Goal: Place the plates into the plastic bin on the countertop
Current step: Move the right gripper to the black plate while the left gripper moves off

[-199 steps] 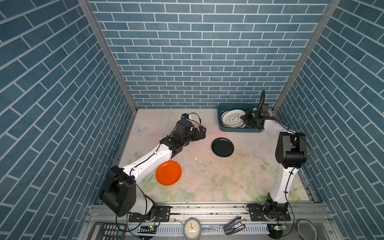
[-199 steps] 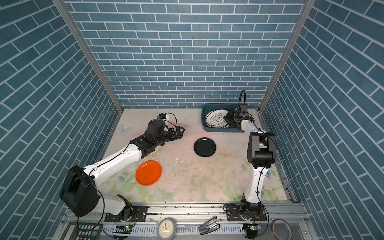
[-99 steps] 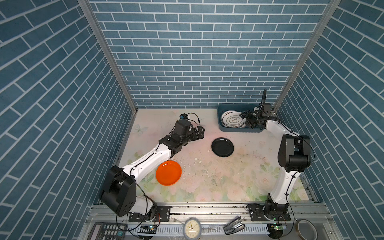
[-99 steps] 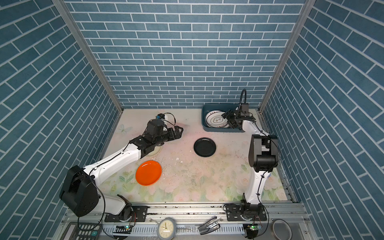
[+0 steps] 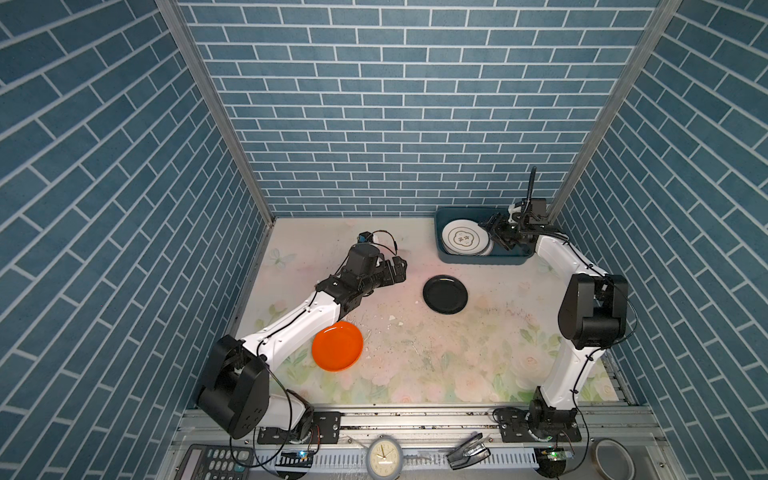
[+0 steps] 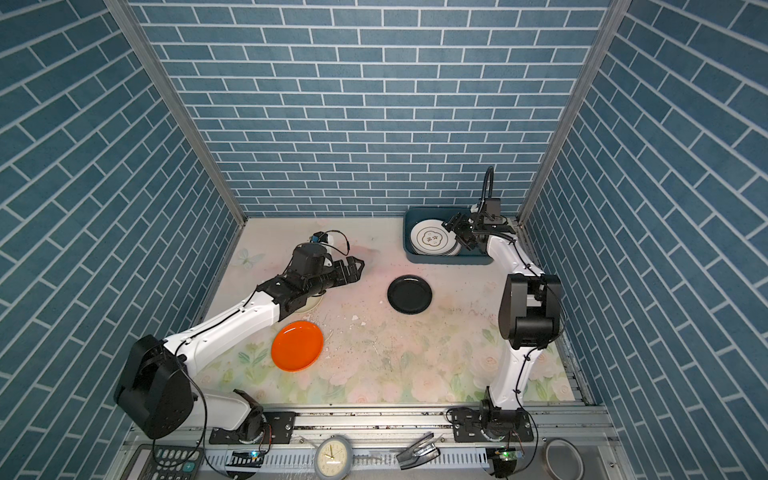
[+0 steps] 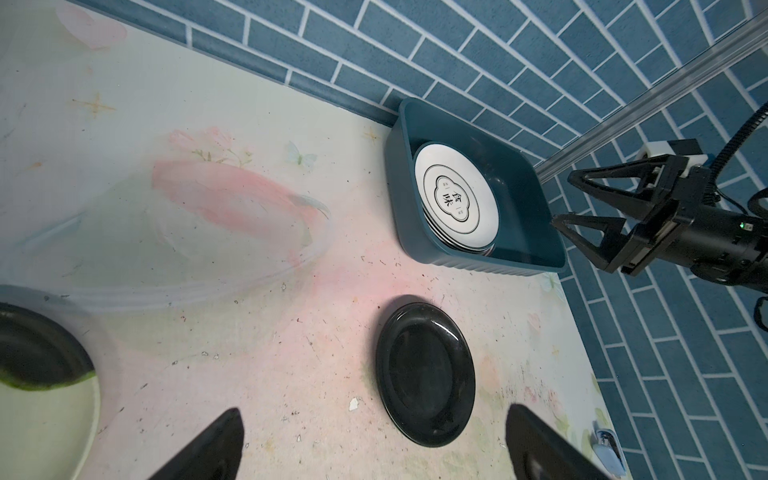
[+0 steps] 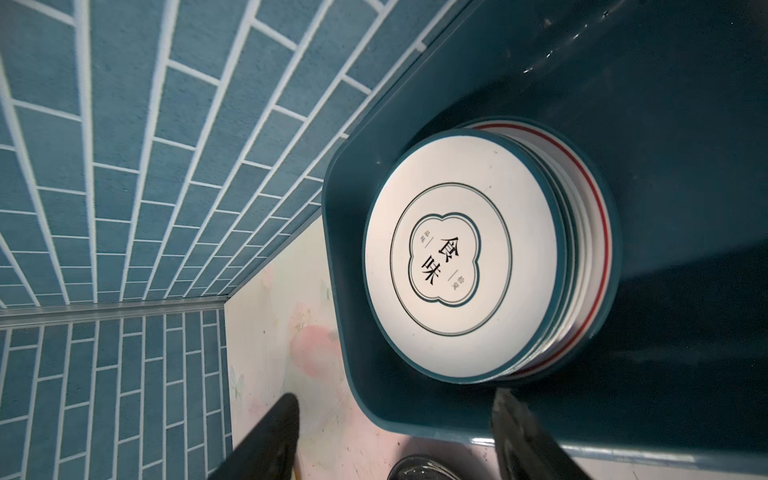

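Loosely stacked white plates point(image 8: 461, 257), teal-edged.

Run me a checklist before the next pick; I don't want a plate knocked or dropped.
1. Right gripper open, holding nothing: ok.
2. Top white plate resting on the stack inside the plastic bin: ok.
3. Bare bin floor beside the stack: ok.
4. Left gripper open, empty: ok.
5. Black plate flat on the countertop, nothing on it: ok.
6. All plates binned: not ok; the orange plate and that black one lie outside.
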Tool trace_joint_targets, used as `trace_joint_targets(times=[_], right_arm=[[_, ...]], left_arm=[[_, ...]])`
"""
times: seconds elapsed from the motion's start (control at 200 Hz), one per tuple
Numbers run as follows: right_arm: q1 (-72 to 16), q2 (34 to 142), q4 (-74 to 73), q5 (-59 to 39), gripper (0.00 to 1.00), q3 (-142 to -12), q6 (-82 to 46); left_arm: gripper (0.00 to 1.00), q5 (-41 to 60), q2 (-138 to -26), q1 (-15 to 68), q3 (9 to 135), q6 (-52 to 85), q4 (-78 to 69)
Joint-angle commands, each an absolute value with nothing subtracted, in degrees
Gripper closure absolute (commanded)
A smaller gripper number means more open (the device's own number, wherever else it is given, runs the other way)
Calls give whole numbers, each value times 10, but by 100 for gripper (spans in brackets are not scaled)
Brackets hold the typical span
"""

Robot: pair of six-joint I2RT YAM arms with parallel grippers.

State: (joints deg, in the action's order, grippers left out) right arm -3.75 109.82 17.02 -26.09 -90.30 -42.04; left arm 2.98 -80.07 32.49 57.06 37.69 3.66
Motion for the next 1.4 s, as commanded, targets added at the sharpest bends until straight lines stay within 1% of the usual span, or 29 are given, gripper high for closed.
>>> trace_joint_targets(times=[0.0,0.205,0.33,0.485,0.61,0.805,1.12,1.266,1.396], right_arm=[[-39,1049,191,-248,26,-890,-388],[-39,989,168,-258,26,-824,-361],[-38,939,127,-263,24,-750,-360],[-38,900,103,-292,24,-702,-343],[-38,890,127,-304,24,-690,-335],[-38,866,121,-278,24,-644,-340],[-42,846,37,-298,24,-552,-381],[-49,833,43,-283,23,-527,-381],[-59,833,42,-282,23,-504,-380]], left_arm=[[0,20,-784,319,562,370,42],[0,21,-782,317,556,369,38],[1,20,-776,317,544,364,36],[0,16,-765,317,516,366,26],[0,26,-760,317,500,368,15],[0,40,-743,317,481,373,23],[0,-6,-685,317,453,345,93],[0,-37,-649,313,440,346,122],[0,-43,-612,299,428,351,145]])
